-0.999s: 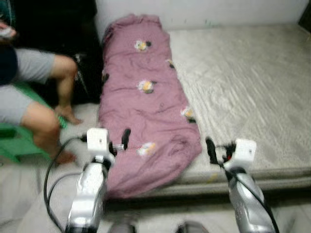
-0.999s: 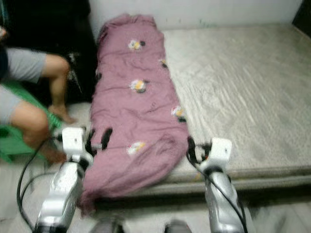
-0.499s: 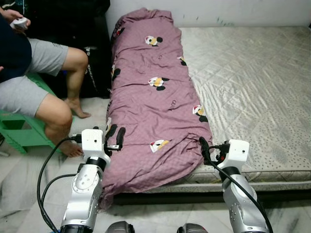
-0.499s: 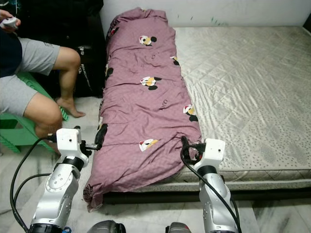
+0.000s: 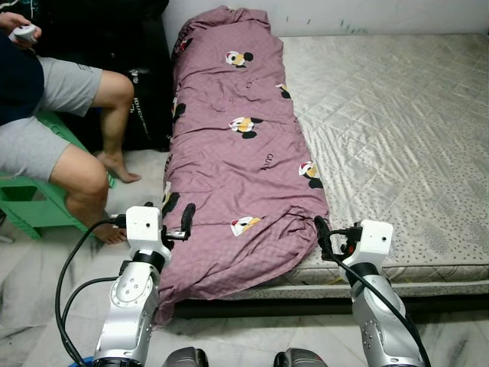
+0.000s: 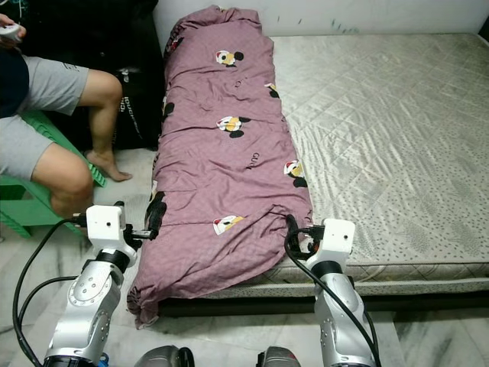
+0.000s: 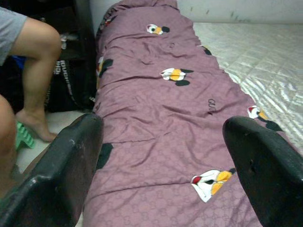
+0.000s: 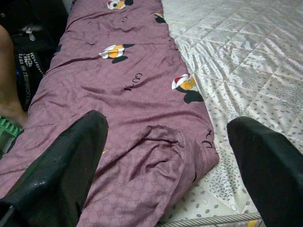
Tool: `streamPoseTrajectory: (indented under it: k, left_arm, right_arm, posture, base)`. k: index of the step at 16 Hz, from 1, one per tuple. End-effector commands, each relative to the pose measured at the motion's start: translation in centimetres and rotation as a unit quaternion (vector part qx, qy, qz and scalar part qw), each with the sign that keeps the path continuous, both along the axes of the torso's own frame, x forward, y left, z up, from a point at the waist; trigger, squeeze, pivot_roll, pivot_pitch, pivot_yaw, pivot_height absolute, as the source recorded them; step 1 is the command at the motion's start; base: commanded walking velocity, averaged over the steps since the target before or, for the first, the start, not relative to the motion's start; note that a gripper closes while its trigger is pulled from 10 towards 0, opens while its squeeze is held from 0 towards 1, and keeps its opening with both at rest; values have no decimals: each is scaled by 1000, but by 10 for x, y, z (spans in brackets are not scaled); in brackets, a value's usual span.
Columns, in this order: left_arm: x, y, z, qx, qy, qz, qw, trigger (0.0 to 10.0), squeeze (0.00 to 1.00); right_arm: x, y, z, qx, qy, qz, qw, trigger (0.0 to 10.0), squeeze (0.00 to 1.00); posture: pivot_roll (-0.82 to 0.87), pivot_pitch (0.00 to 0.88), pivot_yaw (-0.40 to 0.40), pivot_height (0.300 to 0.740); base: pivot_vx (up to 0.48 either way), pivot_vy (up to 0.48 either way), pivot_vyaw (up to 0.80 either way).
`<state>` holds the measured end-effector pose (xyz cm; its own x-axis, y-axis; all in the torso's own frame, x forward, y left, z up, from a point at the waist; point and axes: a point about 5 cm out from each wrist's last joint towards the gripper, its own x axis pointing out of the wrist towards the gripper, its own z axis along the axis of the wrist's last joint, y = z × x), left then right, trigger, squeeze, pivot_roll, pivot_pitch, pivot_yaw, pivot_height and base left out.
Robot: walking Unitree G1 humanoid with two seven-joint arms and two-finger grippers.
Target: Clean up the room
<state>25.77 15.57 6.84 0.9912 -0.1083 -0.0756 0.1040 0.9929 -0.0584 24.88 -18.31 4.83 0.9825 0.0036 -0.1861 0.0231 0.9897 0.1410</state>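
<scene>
A mauve blanket [image 5: 237, 160] lies lengthwise along the bed's [image 5: 397, 138] left edge, its near end drooping over the edge. The left end effector [image 5: 177, 222] hovers at the blanket's near left corner, the right end effector [image 5: 325, 237] at its near right corner — both with fingers spread wide, holding nothing. A person [image 5: 53, 130] sits left of the blanket.

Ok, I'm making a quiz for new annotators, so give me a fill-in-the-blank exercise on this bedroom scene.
1. The purple blanket lies along the mattress's ____ side, seen from the robot.
2. The person sits on a ____ stool.
3. The fingers of the left tool and the right tool are both ____.
4. The blanket's near corner hangs over the mattress edge toward the ____.

Missing words: left; green; open; floor
</scene>
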Motion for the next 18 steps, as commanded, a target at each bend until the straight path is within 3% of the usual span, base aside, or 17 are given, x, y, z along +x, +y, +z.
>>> streamPoseTrajectory:
  k: [1, 11, 18]
  left_arm:
    - [0, 2, 3, 0, -6, -1, 1000, 10000, 0]
    - [1, -1, 4, -6, -7, -10, 1000, 10000, 0]
    - [0, 0, 3, -4, -5, -6, 1000, 10000, 0]
  right_arm:
    - [-2, -1, 0, -3, 0, -5, 1000, 10000, 0]
    - [-1, -4, 0, 1, 1, -12, 1000, 10000, 0]
    - [-1, -3, -1, -1, 3, -12, 1000, 10000, 0]
  posture:
    - [-54, 82, 31, 740]
    - [-54, 79, 27, 740]
    - [-48, 82, 28, 740]
  base:
    - [274, 0, 0]
    - [335, 0, -98]
    - [0, 0, 0]
